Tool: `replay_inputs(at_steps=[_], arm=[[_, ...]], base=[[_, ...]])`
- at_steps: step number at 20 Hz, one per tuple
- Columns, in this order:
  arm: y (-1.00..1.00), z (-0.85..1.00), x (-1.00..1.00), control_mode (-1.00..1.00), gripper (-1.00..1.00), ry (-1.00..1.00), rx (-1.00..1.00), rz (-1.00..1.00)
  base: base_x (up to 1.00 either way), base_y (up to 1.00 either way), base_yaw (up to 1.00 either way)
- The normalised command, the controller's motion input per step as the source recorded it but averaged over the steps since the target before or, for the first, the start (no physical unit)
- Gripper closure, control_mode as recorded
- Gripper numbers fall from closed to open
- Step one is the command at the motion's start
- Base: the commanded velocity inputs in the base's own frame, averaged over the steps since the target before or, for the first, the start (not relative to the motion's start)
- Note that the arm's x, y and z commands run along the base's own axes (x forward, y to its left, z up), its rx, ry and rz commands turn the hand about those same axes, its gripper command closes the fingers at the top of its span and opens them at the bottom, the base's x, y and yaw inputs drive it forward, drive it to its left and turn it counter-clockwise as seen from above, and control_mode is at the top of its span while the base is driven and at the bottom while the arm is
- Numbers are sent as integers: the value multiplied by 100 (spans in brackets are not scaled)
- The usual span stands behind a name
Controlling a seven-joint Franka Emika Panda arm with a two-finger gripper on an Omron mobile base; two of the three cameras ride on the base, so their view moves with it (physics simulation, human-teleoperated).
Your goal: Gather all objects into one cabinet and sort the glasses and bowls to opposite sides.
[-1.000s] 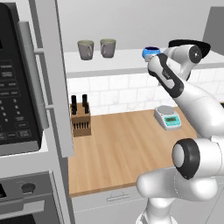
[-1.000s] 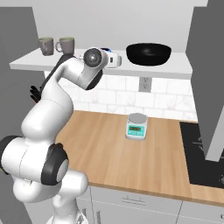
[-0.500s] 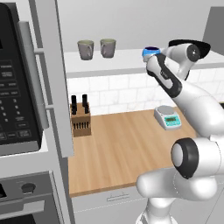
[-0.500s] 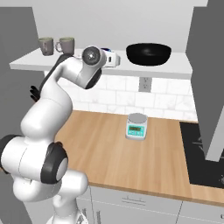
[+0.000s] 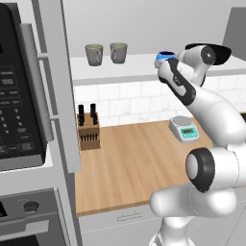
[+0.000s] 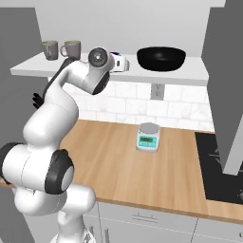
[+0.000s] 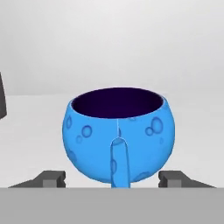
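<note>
The small blue mug (image 7: 119,138), glossy with a dark inside and a short handle facing me, stands on the cabinet's white shelf floor (image 7: 30,131). My gripper (image 7: 113,179) is open, one fingertip low on each side of the mug, just in front of it. In the left base view the mug (image 5: 165,55) peeks out behind my forearm. Two grey-olive cups (image 5: 94,54) (image 5: 118,52) stand together at the shelf's left end, seen again as cups (image 6: 60,49). The wide black bowl (image 6: 161,58) sits to the right of my hand (image 6: 118,61).
The grey cabinet door (image 5: 57,86) hangs open at the left, another door (image 6: 223,85) at the right. On the wooden counter below are a knife block (image 5: 89,129) and a kitchen scale (image 6: 148,136). A microwave (image 5: 14,96) is far left, a cooktop (image 6: 223,166) far right.
</note>
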Motion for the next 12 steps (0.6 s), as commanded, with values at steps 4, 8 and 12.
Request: replay_inputs(at_steps=[4,8,12], arm=[[0,0,1,-100,100,5,0,0],[0,0,0,-100,100,0,0,0],[0,0,0,-100,100,1,0,0]], base=[[0,0,0],[0,0,0],[0,0,0]])
